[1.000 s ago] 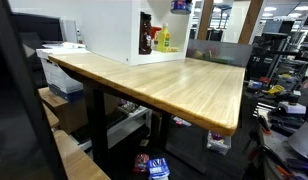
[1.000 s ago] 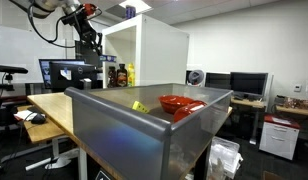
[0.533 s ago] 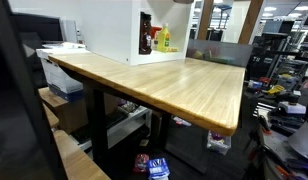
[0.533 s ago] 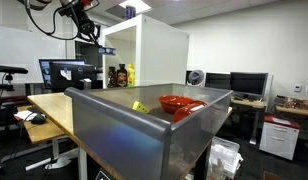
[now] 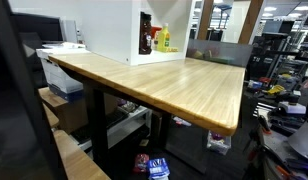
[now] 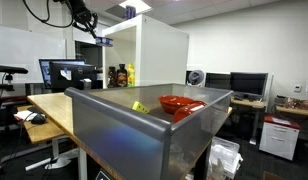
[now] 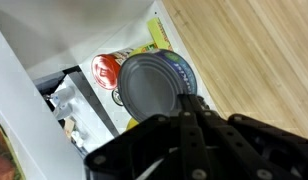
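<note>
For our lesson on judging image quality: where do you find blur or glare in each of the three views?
Wrist view: the black pincer at the bottom is soft and out of focus, while the round grey tin can beyond it looks sharper. In an exterior view, light sheens on the pale wooden table top. In an exterior view, the close grey plastic bin is blurred, with a bluish sheen.

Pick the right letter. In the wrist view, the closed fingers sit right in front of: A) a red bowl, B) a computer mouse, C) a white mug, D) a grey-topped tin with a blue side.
D: the fingers, pressed together, overlap the edge of a tin with a round grey top and a blue side. It is held in the air in front of a red-topped container inside the white cabinet.
</note>
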You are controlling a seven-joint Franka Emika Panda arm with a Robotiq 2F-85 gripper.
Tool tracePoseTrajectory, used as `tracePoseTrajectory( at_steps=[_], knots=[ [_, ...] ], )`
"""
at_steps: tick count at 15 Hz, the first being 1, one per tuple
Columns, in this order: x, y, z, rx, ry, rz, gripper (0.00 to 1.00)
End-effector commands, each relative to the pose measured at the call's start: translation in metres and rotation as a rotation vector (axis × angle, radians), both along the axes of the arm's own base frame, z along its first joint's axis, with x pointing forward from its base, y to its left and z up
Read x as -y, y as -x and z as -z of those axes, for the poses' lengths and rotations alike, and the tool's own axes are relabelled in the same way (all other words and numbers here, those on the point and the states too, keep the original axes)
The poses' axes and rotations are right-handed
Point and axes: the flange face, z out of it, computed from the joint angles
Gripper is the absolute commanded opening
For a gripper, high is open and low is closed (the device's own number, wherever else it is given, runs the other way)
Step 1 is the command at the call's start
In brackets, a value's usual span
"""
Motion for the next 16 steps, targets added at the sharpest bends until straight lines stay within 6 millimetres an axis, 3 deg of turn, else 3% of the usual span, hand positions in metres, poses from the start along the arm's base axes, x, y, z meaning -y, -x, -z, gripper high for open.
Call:
tracePoseTrajectory(
  at_steps=[1, 10, 16],
  knots=[
    [0.001, 0.008, -0.026, 0.009, -0.032, 0.043, 0.00],
    [0.000, 0.013, -0.071, 0.067, -0.079, 0.093, 0.00],
    [0.000, 0.003, -0.090, 0.103, -0.101, 0.129, 0.00]
  ],
)
